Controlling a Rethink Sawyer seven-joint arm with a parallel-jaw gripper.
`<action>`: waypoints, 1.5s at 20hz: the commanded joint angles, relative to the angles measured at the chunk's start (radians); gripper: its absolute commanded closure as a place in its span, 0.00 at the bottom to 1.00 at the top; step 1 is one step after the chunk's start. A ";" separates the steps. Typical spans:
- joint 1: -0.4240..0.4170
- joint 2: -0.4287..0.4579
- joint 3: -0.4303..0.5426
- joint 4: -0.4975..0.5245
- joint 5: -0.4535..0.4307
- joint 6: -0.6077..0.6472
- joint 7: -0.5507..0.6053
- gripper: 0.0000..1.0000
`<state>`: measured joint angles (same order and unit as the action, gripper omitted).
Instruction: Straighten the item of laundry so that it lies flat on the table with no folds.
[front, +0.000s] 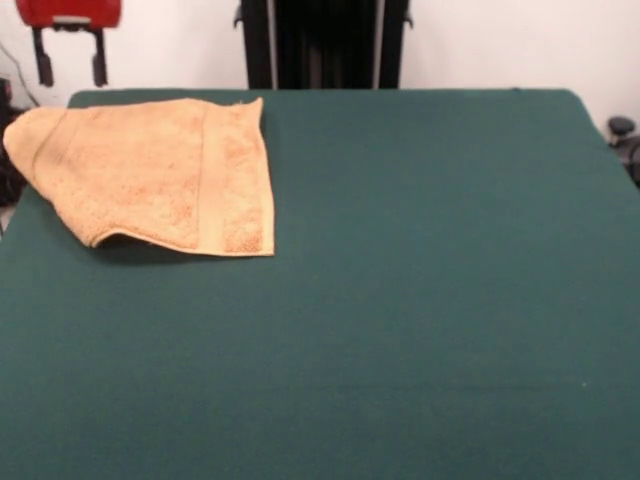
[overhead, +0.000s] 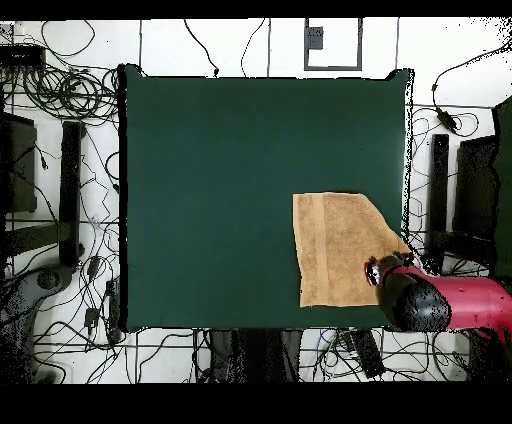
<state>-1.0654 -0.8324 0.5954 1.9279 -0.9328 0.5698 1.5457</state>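
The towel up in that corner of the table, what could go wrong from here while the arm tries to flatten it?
1. The towel lies at the table corner, one end hanging past the edge; a pull that way could drag it off.
2. That overhanging end looks bunched, so a fold may stay.
3. In the overhead view the arm's red and black end covers the towel's corner, hiding the gripper, so a missed grasp is possible.

In the front view the gripper (front: 70, 55) is cut off by the top edge, showing only a red body and two dark prongs. From overhead the arm (overhead: 440, 303) covers the towel (overhead: 335, 250) at its corner by the worktop (overhead: 220, 180) edge, hiding the jaws.
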 joint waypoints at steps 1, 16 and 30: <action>0.464 0.170 -0.359 -0.174 -0.359 -0.429 0.569 0.00; 0.725 0.789 -0.746 -0.641 0.282 -0.948 0.291 0.00; 0.568 0.787 -0.522 -0.670 0.049 -0.783 0.290 0.00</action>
<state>-0.4025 -0.2385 -0.0652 1.5103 -0.8685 -0.6628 1.7697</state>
